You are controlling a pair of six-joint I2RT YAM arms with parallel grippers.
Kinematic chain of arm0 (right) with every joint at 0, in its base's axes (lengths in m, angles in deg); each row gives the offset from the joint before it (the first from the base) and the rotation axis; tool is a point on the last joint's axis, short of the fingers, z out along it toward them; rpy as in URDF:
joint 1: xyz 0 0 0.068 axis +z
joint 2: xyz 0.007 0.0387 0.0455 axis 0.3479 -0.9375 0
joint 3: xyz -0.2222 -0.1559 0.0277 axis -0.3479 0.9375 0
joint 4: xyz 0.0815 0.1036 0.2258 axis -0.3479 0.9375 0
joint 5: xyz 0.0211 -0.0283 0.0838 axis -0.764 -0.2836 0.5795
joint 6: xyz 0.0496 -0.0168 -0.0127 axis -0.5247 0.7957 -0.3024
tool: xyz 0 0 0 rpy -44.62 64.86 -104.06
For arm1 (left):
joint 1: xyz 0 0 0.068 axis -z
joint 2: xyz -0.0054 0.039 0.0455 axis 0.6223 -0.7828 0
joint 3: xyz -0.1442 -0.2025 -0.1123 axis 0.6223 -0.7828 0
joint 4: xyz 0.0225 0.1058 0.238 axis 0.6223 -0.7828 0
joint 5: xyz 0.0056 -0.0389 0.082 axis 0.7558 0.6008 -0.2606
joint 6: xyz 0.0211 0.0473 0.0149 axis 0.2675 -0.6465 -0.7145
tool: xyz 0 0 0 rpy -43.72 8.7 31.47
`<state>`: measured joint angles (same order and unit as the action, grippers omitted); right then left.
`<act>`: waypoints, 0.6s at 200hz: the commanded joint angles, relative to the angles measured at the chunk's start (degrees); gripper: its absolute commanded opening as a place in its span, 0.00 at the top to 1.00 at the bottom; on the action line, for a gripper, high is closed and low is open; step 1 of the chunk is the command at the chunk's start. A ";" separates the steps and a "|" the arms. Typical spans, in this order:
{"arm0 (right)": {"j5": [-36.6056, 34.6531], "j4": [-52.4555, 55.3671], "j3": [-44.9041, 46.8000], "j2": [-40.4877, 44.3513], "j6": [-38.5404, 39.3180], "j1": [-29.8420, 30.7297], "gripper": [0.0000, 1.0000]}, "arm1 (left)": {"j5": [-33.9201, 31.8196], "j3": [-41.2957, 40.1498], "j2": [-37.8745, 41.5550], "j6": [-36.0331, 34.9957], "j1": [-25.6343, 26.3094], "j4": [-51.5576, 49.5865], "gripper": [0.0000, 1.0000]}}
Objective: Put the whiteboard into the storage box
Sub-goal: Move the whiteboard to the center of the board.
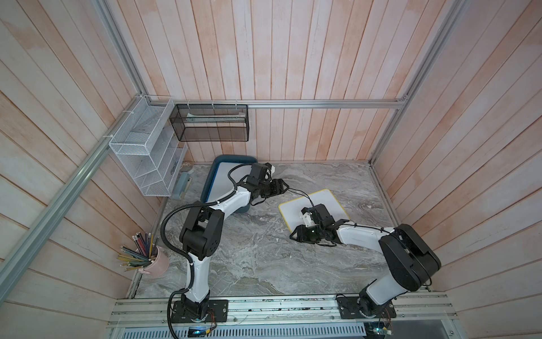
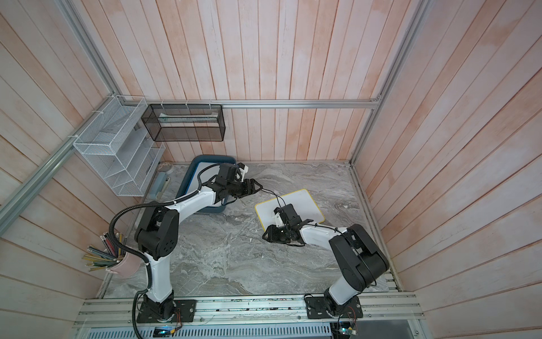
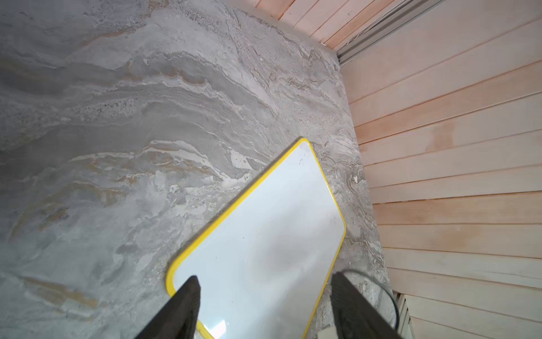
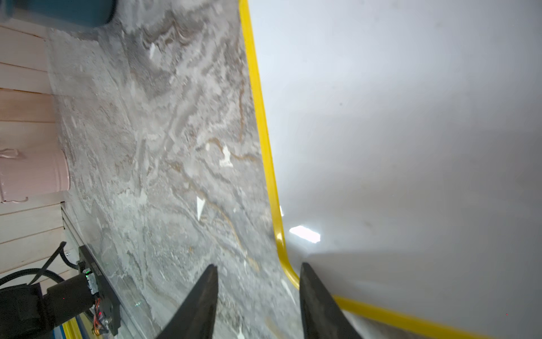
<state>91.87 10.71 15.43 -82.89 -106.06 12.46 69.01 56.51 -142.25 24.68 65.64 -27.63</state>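
One broad grey marble table (image 1: pixel 264 264) fills the lower middle of both top views. The teal storage box (image 1: pixel 234 158) sits upper left of centre against the back wall, with a white panel (image 1: pixel 221 182) lying inside. The yellow-rimmed whiteboard (image 1: pixel 331 199) lies flat on the table right of centre, well apart from the box. The left gripper (image 1: pixel 285 187) hangs between them, jaws spread and empty. The right gripper (image 4: pixel 258 265) is at the board's lower-left corner, jaws parted, clamping nothing.
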 commanded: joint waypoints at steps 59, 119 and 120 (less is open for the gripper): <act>-6.35 0.51 14.52 26.77 -11.00 -17.46 0.53 | 0.90 11.06 -8.71 -6.76 0.70 -10.34 0.28; -0.81 2.18 20.88 33.78 -8.62 -33.51 0.53 | 2.08 19.47 -15.06 -11.89 1.04 -16.01 0.28; -0.63 2.14 20.91 33.67 -8.56 -33.60 0.53 | 2.08 19.71 -15.17 -11.95 1.09 -16.06 0.28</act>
<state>86.89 12.31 35.01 -47.81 -116.07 -17.86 69.66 71.94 -154.03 16.68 66.25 -39.80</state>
